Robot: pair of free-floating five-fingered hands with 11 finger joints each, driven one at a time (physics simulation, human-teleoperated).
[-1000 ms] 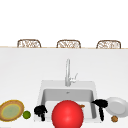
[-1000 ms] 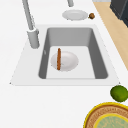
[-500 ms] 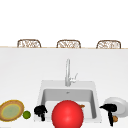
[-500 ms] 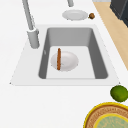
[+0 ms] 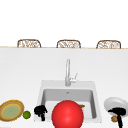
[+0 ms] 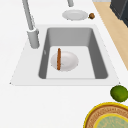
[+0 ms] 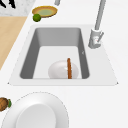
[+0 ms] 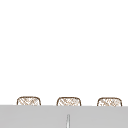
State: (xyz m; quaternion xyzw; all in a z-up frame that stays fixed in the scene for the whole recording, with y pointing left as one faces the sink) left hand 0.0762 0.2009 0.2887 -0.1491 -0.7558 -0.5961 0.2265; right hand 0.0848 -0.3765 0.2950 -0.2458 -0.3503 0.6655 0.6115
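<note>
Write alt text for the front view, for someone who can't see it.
A red ball sits in front of the sink, with a black left hand curled beside a lime. The right hand hangs over a white plate; a faucet rises behind.

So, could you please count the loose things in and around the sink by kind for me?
White plates: 2, one beside the sink and one in the basin
Yellow-rimmed plate: 1
Lime: 1
Sausage: 1
Small brown item by the white plate: 1
Red ball: 1
Hands: 2, left hand and right hand
Total: 9
</note>
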